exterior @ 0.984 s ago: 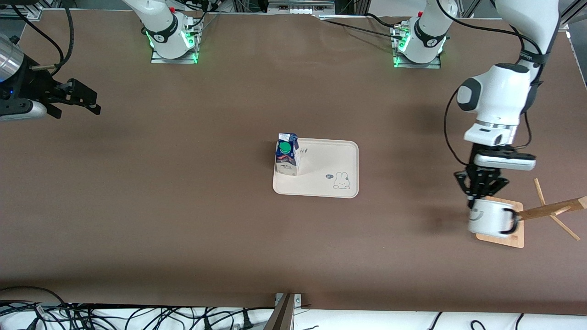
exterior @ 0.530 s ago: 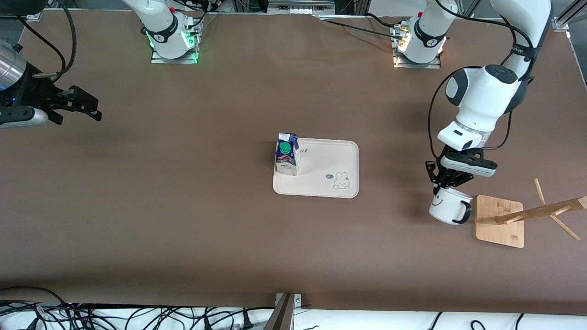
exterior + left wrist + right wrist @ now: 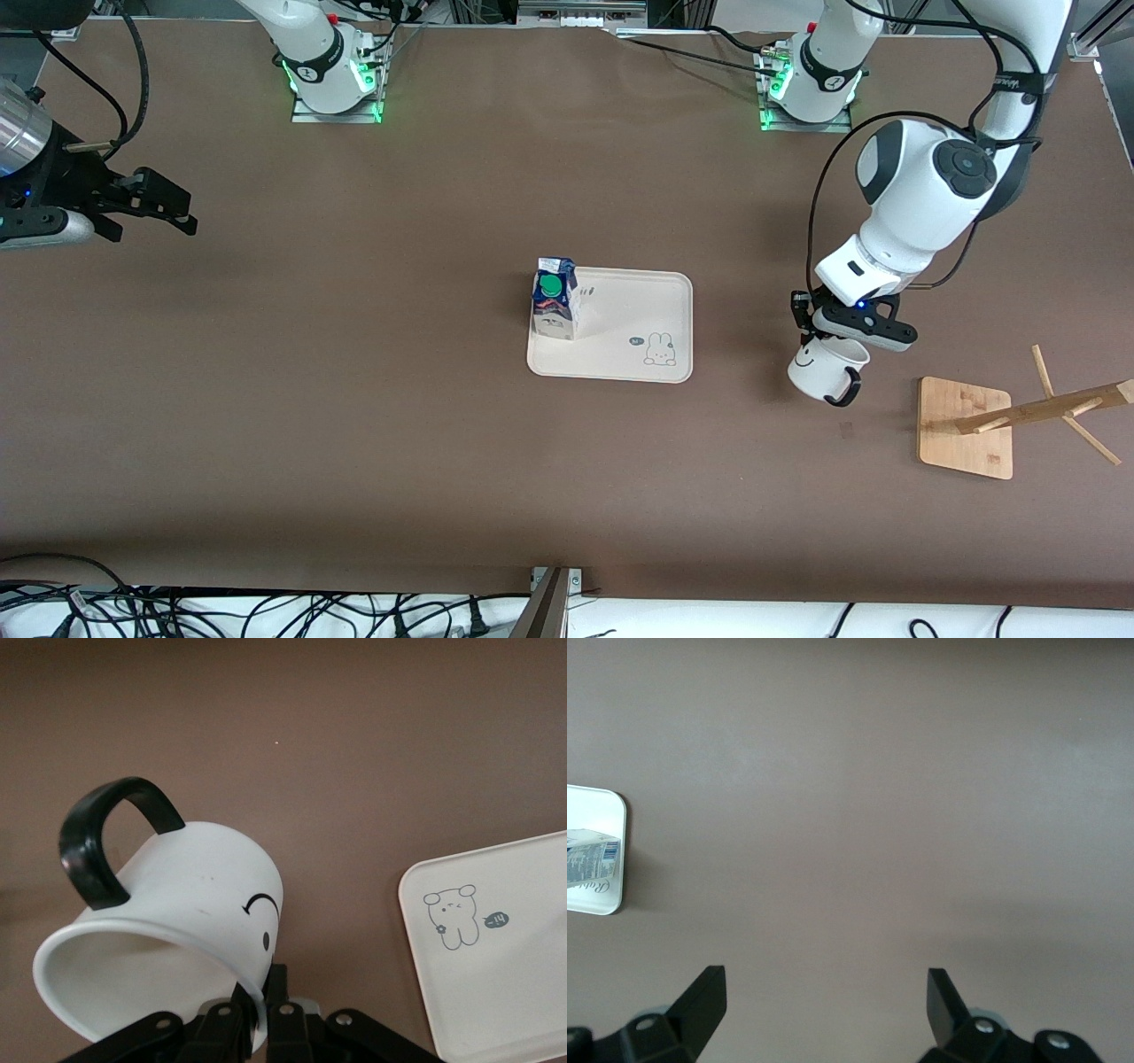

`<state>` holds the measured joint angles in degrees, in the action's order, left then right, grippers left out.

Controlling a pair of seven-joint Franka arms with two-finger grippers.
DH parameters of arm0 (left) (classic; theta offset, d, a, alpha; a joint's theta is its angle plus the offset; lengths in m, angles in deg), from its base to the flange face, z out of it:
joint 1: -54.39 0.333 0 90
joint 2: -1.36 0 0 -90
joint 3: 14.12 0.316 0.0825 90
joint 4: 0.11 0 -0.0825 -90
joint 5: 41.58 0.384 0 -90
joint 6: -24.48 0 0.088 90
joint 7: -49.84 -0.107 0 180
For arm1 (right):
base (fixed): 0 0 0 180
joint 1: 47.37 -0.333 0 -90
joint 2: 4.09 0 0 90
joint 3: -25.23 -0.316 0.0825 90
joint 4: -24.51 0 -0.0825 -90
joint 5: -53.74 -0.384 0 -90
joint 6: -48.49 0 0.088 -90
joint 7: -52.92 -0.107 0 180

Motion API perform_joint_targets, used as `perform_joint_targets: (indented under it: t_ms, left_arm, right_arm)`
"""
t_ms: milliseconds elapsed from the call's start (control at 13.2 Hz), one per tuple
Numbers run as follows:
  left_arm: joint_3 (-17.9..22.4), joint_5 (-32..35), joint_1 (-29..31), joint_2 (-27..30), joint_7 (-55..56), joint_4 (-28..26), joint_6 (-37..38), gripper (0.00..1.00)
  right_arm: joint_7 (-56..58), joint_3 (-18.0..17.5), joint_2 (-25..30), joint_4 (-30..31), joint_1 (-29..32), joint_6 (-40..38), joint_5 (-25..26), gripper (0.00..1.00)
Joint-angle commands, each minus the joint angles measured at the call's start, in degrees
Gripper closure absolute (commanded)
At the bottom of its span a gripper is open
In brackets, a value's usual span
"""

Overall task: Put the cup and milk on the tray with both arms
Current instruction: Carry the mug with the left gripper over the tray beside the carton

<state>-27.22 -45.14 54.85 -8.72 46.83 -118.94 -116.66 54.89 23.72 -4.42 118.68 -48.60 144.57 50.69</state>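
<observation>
- The left gripper (image 3: 819, 341) has its fingers (image 3: 232, 1028) closed on the rim of the cup (image 3: 822, 370). It hangs in the air over the bare desk (image 3: 354, 425), between the tray (image 3: 620, 368) and the wooden rack base (image 3: 964, 428).
- The cup is tilted. Its long axis leans well away from vertical, the mouth turns up toward the gripper, and the black handle (image 3: 846, 387) points toward the rack base, away from the tray.
- Risk: the grip is a thin pinch on one wall only. I judge that the cup could swing or slip if the arm moves quickly or stops hard.
- Risk: if the cup comes down to the tray with this lean, one edge of the bottom would touch first. It may then tip or roll when it is released.
- The milk (image 3: 555, 299) stands upright on the tray, at the edge toward the right arm's end, with its green cap (image 3: 552, 284) near the top. A wide swing of the cup over the tray could knock it, but the free part of the tray is on the cup's side.
- The right gripper (image 3: 146, 197) waits far from the tray, over the desk at its own end, with its fingers wide open and empty.
</observation>
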Motion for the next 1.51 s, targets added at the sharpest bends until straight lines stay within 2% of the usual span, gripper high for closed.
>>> perform_joint_targets:
  t_ms: [0,151,303,530,681,908,1211,1438]
  left_arm:
    - [-0.1,-1.0,-0.9,-1.1,1.7,5.9,8.3,1.00]
    - [0.0,-0.7,-2.6,-2.6,1.6,9.4,13.7,1.00]
    - [-0.1,4.8,-5.7,-5.7,1.6,14.0,19.4,1.00]
    - [-0.1,6.1,-9.8,-8.9,1.9,17.4,23.7,1.00]
    - [-0.1,6.5,-12.1,-11.2,1.8,18.4,23.9,1.00]
    - [-0.1,-0.5,-12.8,-15.7,4.4,18.4,24.2,1.00]
    - [0.0,-0.5,-16.4,-18.8,4.2,18.5,23.7,1.00]
    - [-0.1,2.7,-18.5,-20.0,4.2,23.2,25.6,1.00]
  right_arm:
    - [-1.2,-1.0,-0.3,-0.9,0.7,-0.8,0.9,0.00]
    - [-1.1,-1.0,-0.3,-1.0,0.7,-0.8,0.9,0.00]
    - [-1.1,-1.0,-0.3,-0.9,0.7,-0.8,0.9,0.00]
    - [-1.0,-1.0,-0.3,-0.9,0.7,-0.8,0.9,0.00]
    - [-1.1,-1.0,-0.3,-0.9,0.7,-0.9,0.9,0.00]
    - [-1.1,-1.0,-0.3,-0.9,0.7,-0.9,0.9,0.00]
    - [-1.0,-1.0,-0.3,-0.9,0.7,-0.9,0.9,0.00]
    - [-1.0,-1.0,-0.3,-0.9,0.7,-0.9,0.9,0.00]
